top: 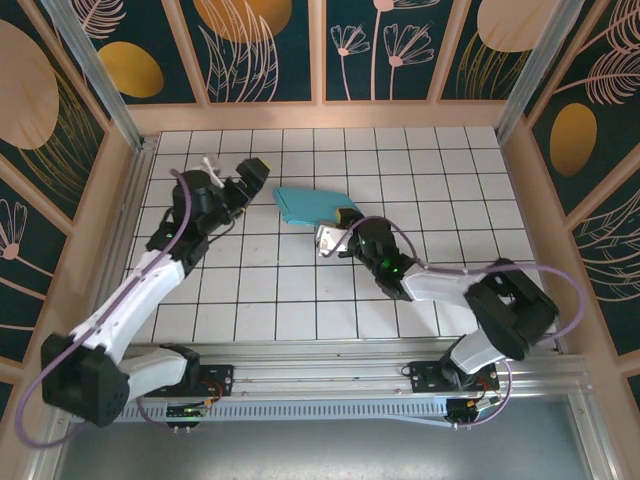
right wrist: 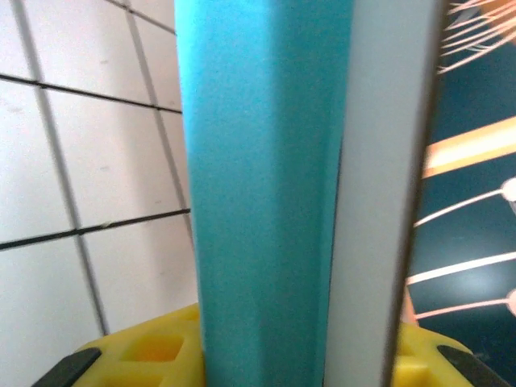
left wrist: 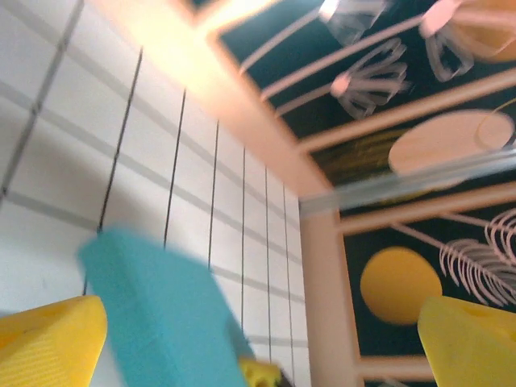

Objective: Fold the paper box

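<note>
Seen from above, a white tiled bench (top: 450, 170) with a black grid sits inside dark teal walls (top: 270, 50) painted with gold and pink plant shapes. Two arms reach in from the near edge. The paper box (top: 308, 204) lies near the middle of the bench, slightly toward the back, showing as a turquoise-blue wedge that is wider at its left end. The right tool (top: 342, 222) meets the box at its right, near end. In the right wrist view the card rises straight up from between the two yellow fingers (right wrist: 149, 351), so the tool is pinching it. That close view shows a broad turquoise face and, just beside it on the right, a pale grey-white strip of the same sheet. Whether the box's far end rests on the tiles cannot be told. The left tool (top: 250, 182) sits to the left of the box, near it but apart, pointing toward it. In the left wrist view its yellow fingers (left wrist: 48, 343) stand spread wide at the two bottom corners, with the blurred blue box low in the frame, close to the left finger.
</note>
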### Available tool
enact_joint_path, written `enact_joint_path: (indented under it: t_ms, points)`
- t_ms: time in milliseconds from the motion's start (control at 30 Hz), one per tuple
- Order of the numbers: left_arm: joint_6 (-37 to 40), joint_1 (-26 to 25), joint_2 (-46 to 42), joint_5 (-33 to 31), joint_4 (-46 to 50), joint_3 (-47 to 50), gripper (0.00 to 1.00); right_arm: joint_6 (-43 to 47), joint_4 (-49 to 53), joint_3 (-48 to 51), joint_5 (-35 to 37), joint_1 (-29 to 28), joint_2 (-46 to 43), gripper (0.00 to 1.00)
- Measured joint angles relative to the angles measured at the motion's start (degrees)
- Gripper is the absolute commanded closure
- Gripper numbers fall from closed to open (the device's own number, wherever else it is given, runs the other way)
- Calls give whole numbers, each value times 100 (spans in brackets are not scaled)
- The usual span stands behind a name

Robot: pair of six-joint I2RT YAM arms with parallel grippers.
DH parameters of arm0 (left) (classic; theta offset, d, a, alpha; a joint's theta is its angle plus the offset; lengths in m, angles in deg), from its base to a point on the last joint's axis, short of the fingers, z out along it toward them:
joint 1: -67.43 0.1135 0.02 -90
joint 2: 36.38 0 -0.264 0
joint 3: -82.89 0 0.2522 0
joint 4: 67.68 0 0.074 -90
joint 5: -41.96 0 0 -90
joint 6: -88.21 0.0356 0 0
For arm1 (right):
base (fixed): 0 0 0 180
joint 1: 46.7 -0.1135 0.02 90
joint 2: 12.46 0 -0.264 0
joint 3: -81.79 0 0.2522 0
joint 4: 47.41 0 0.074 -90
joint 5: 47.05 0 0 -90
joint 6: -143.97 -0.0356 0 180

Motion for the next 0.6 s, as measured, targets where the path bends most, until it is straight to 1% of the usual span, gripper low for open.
enact_joint_path:
  t_ms: [67,100,167,300,433,600]
  points:
    - [647,0,-457,-549,269,-96,1,-160,1423,-560,-267,0,-286,77]
    - [981,0,-706,-826,385,-96,1,-210,2194,-964,-420,-2,-358,75]
    - [1589,0,-1106,-1276,538,-26,1,-286,3379,-1665,-608,-20,-380,72]
    - [2487,0,-1589,-1792,719,330,1,-461,5447,-2846,-809,-105,-254,68]
    - [2883,0,-1558,-1980,935,555,1,-595,6769,-3738,-1040,-146,341,68]
    - [2964,0,-1473,-1950,1064,807,1,-715,7617,-4225,-1178,-138,1244,68]
